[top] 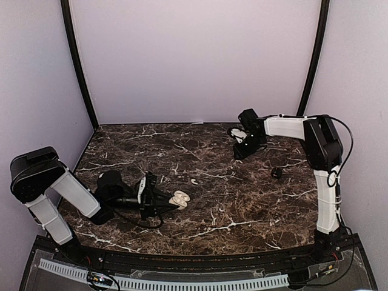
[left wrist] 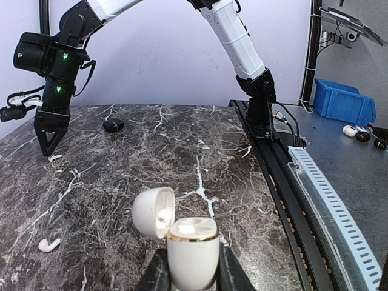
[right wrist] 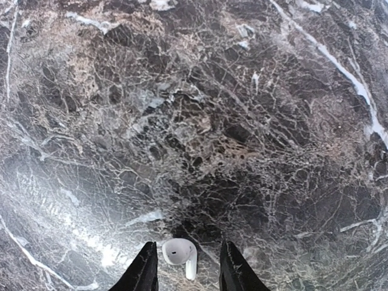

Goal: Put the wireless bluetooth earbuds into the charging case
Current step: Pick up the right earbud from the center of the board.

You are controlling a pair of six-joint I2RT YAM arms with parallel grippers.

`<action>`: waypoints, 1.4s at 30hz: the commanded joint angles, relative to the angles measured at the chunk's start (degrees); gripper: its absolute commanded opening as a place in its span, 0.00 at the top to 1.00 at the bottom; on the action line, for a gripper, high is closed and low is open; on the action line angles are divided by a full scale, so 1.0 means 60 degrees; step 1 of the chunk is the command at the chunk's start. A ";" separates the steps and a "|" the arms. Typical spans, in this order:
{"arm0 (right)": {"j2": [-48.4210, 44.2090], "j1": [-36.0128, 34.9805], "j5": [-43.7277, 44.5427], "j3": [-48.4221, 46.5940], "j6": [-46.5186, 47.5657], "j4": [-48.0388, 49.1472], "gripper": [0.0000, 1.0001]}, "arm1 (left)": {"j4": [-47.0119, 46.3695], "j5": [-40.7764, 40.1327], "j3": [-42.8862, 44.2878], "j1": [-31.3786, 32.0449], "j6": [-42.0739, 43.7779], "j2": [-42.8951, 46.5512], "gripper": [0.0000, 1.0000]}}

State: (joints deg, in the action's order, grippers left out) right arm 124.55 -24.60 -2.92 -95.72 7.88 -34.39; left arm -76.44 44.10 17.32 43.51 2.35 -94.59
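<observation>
Left gripper (left wrist: 193,270): closed on the charging case, one finger pressed against each side of its lower body; it is low over the front-left part of the table.
Charging case (left wrist: 193,248): white with a gold ring around its mouth, held upright in the left wrist view.
Lid (left wrist: 151,212): hinged open, tipped to one side of the case mouth. Whether the wells hold anything cannot be told.
Right gripper (top: 237,156): pointing down at the far-right part of the table, jaws open.
Far earbud (right wrist: 180,253): white, lying on the marble between the right fingers (right wrist: 144,270), with a gap showing on each side, so neither finger touches it.
Near earbud (top: 194,180): white, lying loose on the table just beyond the case, apart from it and from both grippers.
Table (top: 242,206): dark brown marble with white veins.
Dark object (top: 276,172): small and rounded, on the table near the right gripper, towards the right arm.
</observation>
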 commanded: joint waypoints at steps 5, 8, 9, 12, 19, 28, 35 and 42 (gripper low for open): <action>0.0456 -0.0071 -0.0063 -0.0454 0.0264 -0.0399 0.67 | 0.0099 0.0125 0.0043 -0.0056 0.0077 0.0195 0.91; 0.0573 -0.0102 0.0107 -0.0539 0.0301 -0.0503 0.68 | 0.0096 0.0121 0.0043 -0.0054 0.0077 0.0205 0.91; 0.0601 -0.0117 0.0139 -0.0565 0.0324 -0.0542 0.69 | 0.0099 0.0121 0.0043 -0.0058 0.0077 0.0206 0.91; 0.0641 -0.0155 0.0207 -0.0588 0.0343 -0.0579 0.71 | 0.0112 0.0121 0.0043 -0.0049 0.0077 0.0207 0.91; 0.0594 -0.0224 0.0073 -0.0610 0.0389 -0.0513 0.80 | 0.0110 0.0136 0.0043 -0.0058 0.0106 0.0206 0.92; 0.0227 -0.0236 -0.0136 -0.0381 0.0373 -0.0279 0.85 | 0.0128 0.0137 0.0043 -0.0058 0.0106 0.0222 0.91; -0.0453 -0.0328 -0.0506 0.0219 0.0242 0.0246 0.87 | 0.0121 0.0136 0.0047 -0.0048 0.0092 0.0202 0.91; -0.1594 -0.0627 -0.0939 0.1422 -0.0009 0.1037 0.87 | 0.0100 0.0136 0.0043 -0.0058 0.0077 0.0205 0.91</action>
State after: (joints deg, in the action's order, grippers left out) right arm 120.42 -26.79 -6.15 -90.43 9.30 -32.49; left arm -76.38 44.10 17.32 43.48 2.39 -94.59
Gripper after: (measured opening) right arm 0.130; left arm 0.229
